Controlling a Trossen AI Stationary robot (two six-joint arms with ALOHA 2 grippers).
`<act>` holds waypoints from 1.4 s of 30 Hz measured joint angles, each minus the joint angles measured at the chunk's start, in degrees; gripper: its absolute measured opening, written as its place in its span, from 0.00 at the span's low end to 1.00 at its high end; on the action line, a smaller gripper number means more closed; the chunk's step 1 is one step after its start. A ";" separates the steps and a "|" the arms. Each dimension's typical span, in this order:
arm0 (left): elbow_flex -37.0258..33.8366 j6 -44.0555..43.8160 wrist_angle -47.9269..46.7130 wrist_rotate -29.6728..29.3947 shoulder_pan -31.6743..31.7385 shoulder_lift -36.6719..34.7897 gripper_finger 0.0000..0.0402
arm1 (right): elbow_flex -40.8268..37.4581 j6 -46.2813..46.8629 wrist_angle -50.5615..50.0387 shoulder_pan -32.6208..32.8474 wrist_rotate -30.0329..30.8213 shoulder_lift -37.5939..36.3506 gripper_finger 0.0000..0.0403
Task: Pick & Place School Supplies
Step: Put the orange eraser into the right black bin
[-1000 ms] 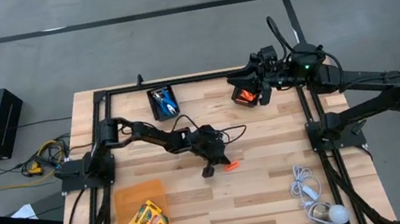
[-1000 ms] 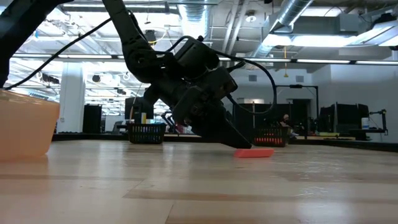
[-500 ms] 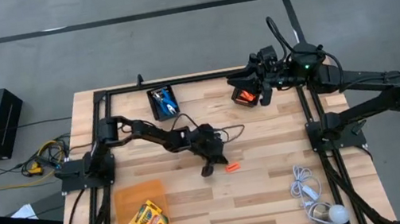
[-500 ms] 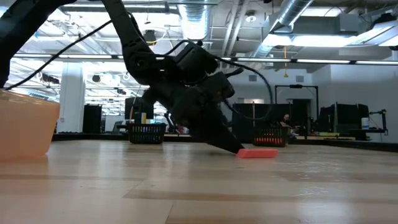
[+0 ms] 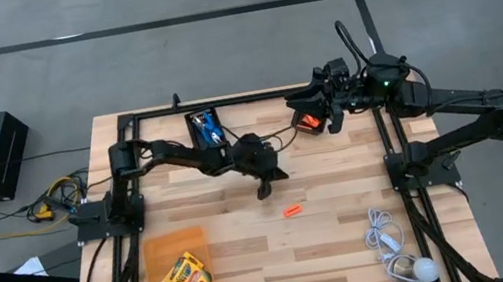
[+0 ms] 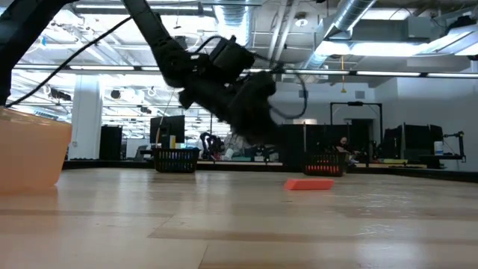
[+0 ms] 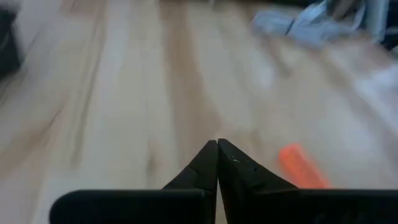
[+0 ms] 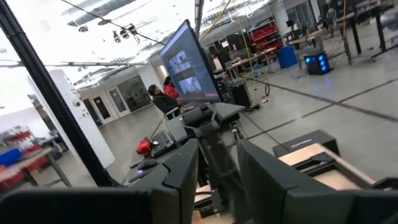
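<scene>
Already some sorting shows, though the job looks only partly done. Near the table's (image 5: 349, 247) front left corner an orange tray (image 5: 151, 253) holds the crayon boxes (image 5: 185, 276), three or so yellow-and-green packs lying flat and bunched together. At the back edge a black mesh bin (image 5: 198, 134) carries the blue-handled scissors-like tool (image 5: 209, 127), and a second mesh bin (image 5: 299, 105) at the back right, just in front of the right arm's wrist, has orange pieces (image 5: 308, 122) inside; how many I cannot tell. One orange piece (image 5: 292, 209) lies loose on the bare wood near the table's middle, touching nothing, so by my reading it is what remains to be put away, probably with the other orange pieces. The left gripper (image 5: 263, 194) hangs above the table just behind that piece, its jaws pressed together with nothing between them; the left wrist view shows the dark fingertips (image 7: 217, 163) meeting in a point and the piece lying apart on the boards beyond them. In the low view the left arm is clear of the surface, with the piece flat on the wood below and to one side. The right gripper (image 5: 333, 113) waits over the back right corner beside the second bin, jaws parted and holding nothing that I can see. A white cord with a round bulb (image 5: 395, 250) lies at the front right, outside the sorting.
</scene>
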 joint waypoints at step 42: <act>5.49 -6.90 -0.08 -0.58 -7.46 -0.73 0.01 | 0.00 -5.60 2.16 -4.01 -4.77 -0.02 0.26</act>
